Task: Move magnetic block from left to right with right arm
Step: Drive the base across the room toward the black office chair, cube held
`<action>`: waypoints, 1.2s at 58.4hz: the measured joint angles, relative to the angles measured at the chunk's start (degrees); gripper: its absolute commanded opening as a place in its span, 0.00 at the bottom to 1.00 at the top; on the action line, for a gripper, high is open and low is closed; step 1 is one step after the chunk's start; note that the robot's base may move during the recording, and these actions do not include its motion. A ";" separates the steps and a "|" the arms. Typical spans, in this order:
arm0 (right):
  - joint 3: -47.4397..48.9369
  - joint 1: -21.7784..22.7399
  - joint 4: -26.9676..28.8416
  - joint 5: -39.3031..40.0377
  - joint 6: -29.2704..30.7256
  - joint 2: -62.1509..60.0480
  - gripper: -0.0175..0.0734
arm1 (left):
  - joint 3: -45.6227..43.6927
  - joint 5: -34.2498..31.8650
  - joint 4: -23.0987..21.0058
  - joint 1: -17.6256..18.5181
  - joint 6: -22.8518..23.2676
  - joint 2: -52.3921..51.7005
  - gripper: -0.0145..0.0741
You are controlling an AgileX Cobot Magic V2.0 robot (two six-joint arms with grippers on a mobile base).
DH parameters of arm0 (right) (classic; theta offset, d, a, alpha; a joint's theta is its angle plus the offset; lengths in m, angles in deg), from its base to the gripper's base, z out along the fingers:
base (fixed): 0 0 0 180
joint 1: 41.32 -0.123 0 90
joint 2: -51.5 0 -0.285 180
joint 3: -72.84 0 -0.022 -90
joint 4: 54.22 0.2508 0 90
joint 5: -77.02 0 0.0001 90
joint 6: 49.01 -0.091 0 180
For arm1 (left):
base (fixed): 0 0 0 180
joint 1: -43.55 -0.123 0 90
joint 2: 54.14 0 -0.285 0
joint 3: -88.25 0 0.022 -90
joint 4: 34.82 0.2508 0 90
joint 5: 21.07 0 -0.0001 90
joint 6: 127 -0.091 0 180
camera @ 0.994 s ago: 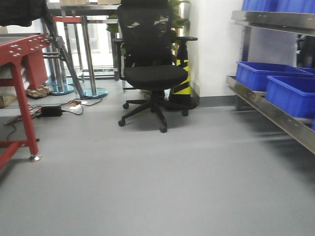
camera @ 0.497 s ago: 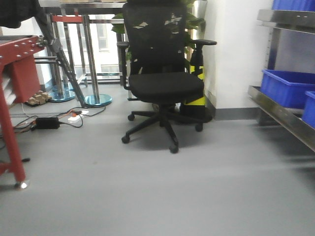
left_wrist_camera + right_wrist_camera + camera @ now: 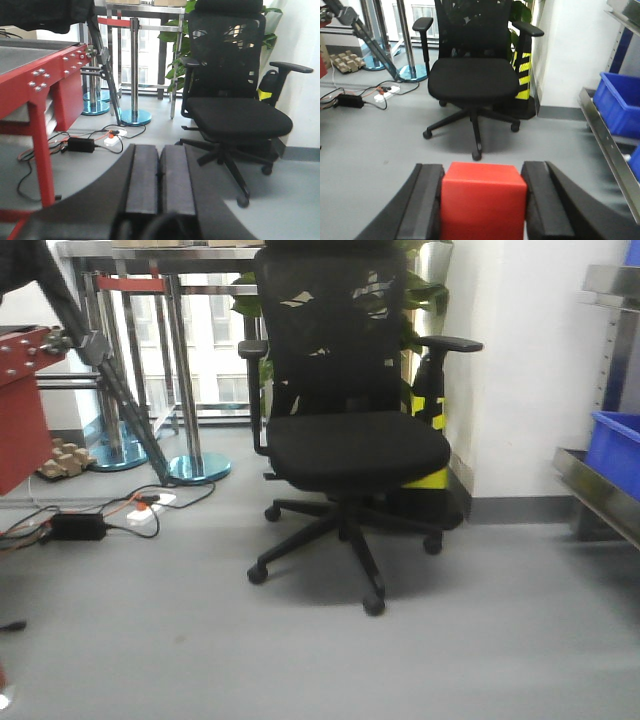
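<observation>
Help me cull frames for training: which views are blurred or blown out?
Front-facing view: the window left of the office chair is blown out, everything slightly soft. Left wrist view: the shut left gripper is out of focus. Right wrist view: the magnetic block in the right gripper is blurred up close; the chair beyond is sharper.

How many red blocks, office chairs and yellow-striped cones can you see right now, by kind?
red block: 1, held in the right gripper
office chair: 1
yellow-and-black cone: 1
Total: 3
</observation>
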 measured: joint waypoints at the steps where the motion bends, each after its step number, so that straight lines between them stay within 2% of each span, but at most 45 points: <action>1: 0.00 0.00 0.00 0.00 0.00 0.00 0.34 | 0.00 0.00 0.00 0.00 0.00 0.00 0.02; 70: 0.00 0.00 0.00 0.00 0.00 0.00 0.34 | 0.00 0.00 0.00 0.00 0.00 0.00 0.02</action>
